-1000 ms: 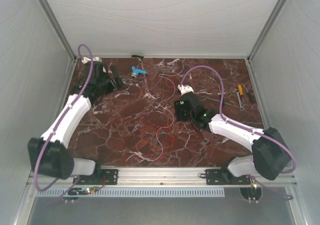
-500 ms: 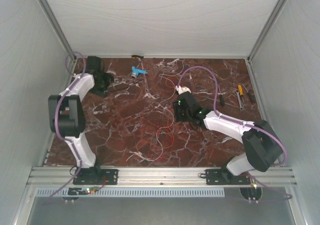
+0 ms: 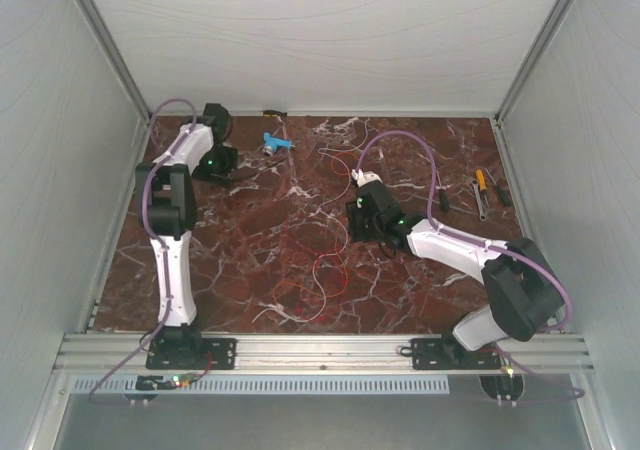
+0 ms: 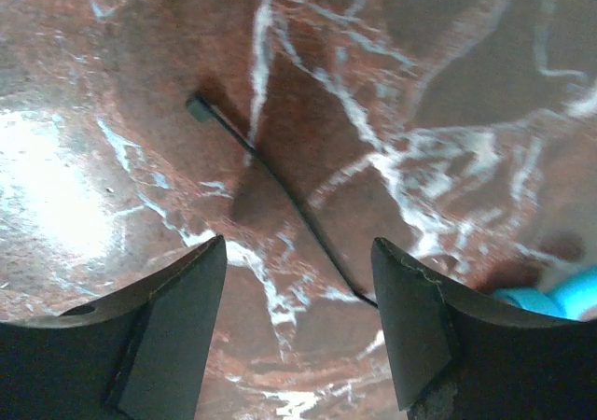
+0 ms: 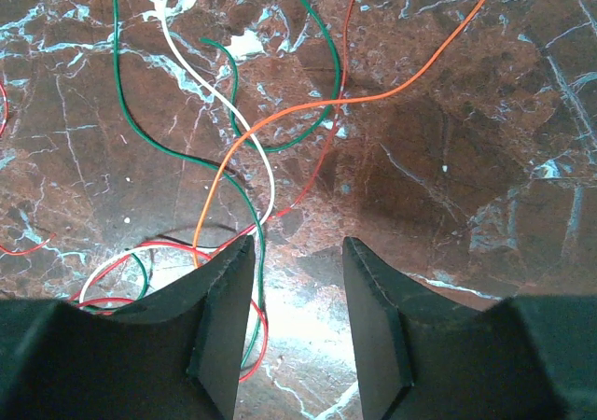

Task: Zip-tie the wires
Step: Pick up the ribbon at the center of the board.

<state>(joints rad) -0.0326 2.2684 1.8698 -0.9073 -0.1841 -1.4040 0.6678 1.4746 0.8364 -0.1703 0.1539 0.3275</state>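
Curling loosely on the middle of the table (image 3: 240,250), the wires (image 3: 320,262) look light, limp and springy; I would pinch where strands cross. Right gripper (image 5: 297,327) hovers over them, jaws spread, empty. Left gripper (image 4: 298,317), spread too, hangs over a black zip tie (image 4: 270,175).

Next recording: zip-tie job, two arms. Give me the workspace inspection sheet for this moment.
Surface: red-brown marbled tabletop, no spills seen.
Job's things: wires, red, orange, white and green, loose and unbundled mid-table; black zip tie flat at far left.
Clutter: blue piece near the far edge; yellow-handled implement at right.
Tools: left tool open over the zip tie's tail; right tool open over the wires, holding nothing.
Cables: purple arm cables looped along both arms.
Surroundings: white enclosure walls; metal rail at near edge.
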